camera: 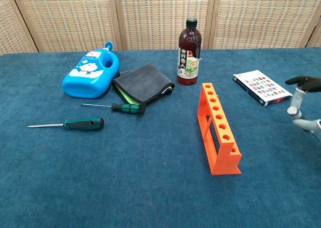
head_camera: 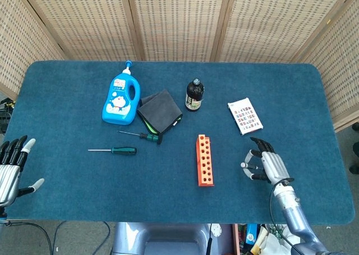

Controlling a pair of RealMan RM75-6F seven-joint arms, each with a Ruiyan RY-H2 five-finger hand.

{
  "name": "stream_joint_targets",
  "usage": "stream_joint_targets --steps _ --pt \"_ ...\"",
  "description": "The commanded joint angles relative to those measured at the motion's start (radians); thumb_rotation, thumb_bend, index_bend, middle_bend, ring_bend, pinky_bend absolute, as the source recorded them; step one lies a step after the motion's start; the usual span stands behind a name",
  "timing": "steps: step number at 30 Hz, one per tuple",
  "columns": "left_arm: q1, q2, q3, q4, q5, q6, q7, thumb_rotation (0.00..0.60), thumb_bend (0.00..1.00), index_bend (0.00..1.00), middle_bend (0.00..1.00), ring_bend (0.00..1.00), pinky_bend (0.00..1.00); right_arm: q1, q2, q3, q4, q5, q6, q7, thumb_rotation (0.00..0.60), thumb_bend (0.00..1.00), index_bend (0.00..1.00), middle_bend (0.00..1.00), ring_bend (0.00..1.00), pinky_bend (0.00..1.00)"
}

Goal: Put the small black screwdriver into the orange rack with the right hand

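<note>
The small black screwdriver [head_camera: 147, 135] [camera: 125, 107] lies on the blue table, its handle touching the folded dark cloth [head_camera: 160, 112] [camera: 142, 81]. The orange rack [head_camera: 204, 160] [camera: 217, 129] stands mid-table with its holes showing nothing in them. My right hand [head_camera: 263, 164] [camera: 303, 105] hovers to the right of the rack, fingers partly closed, holding another screwdriver. My left hand [head_camera: 12, 170] rests at the table's near left corner, fingers apart and holding nothing; the chest view does not show it.
A longer green-handled screwdriver [head_camera: 115, 150] [camera: 75, 123] lies left of the small one. A blue detergent bottle [head_camera: 120, 101] [camera: 91, 76], a dark glass bottle [head_camera: 194, 95] [camera: 189, 52] and a small card box [head_camera: 245, 116] [camera: 262, 87] sit further back.
</note>
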Motion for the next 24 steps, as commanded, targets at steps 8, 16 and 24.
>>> stream_joint_targets --steps 8,16,24 --pt "0.001 0.000 0.000 -0.002 0.006 0.007 0.000 0.600 0.00 0.00 0.00 0.00 0.00 -0.016 0.196 0.208 -0.348 0.095 -0.032 0.555 0.600 0.29 0.62 0.07 0.00 0.00" --pt "0.000 0.001 -0.002 0.002 0.002 0.004 -0.009 0.600 0.00 0.00 0.00 0.00 0.00 0.008 0.273 0.259 -0.414 0.120 -0.114 0.670 0.600 0.29 0.62 0.07 0.00 0.00" --pt "0.001 0.001 0.000 0.002 0.007 0.007 -0.010 0.600 0.00 0.00 0.00 0.00 0.00 0.035 0.260 0.263 -0.505 0.181 -0.099 0.604 0.600 0.29 0.62 0.07 0.00 0.00"
